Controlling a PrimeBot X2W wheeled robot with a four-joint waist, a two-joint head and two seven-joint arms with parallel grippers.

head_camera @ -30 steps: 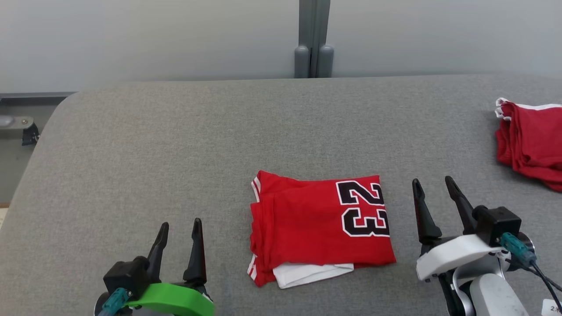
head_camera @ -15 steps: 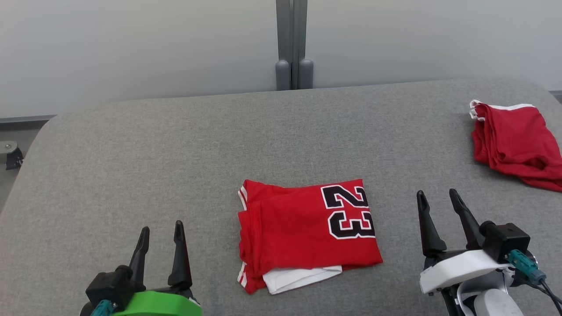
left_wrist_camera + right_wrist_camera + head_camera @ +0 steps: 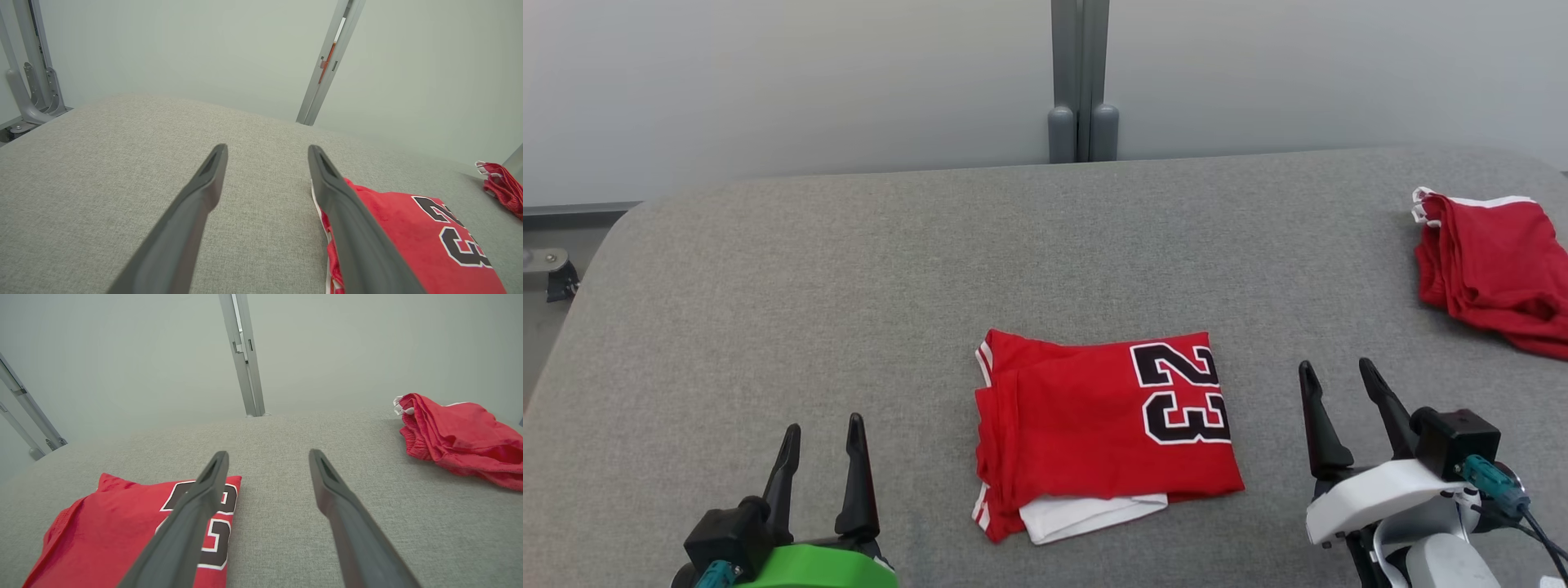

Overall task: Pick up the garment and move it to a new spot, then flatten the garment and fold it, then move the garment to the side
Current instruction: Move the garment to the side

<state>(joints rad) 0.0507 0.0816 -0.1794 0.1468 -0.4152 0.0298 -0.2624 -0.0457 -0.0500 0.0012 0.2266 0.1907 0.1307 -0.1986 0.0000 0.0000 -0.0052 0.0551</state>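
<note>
Folded jersey lies mid-table between two idle, open grippers

The red jersey (image 3: 1107,433) (number 23 facing up, a white layer peeking out at its near edge) lies folded in the middle of the grey table (image 3: 849,286). The fold looks done, so the step in hand is probably the last one, moving it to the side. The left gripper (image 3: 823,425) hovers near its left edge and the right gripper (image 3: 1336,366) near its right. Both have their jaws spread and hold nothing, and neither touches the cloth. The next move calls for pinching all the layers at an edge together, or the stack may slide apart as it lifts. A second red garment (image 3: 1494,269) sits bunched at the far right of the table, well apart from the jersey. It takes up room on that side, while the left side looks free. A grey post (image 3: 1082,82) stands behind the table, out of the way.
</note>
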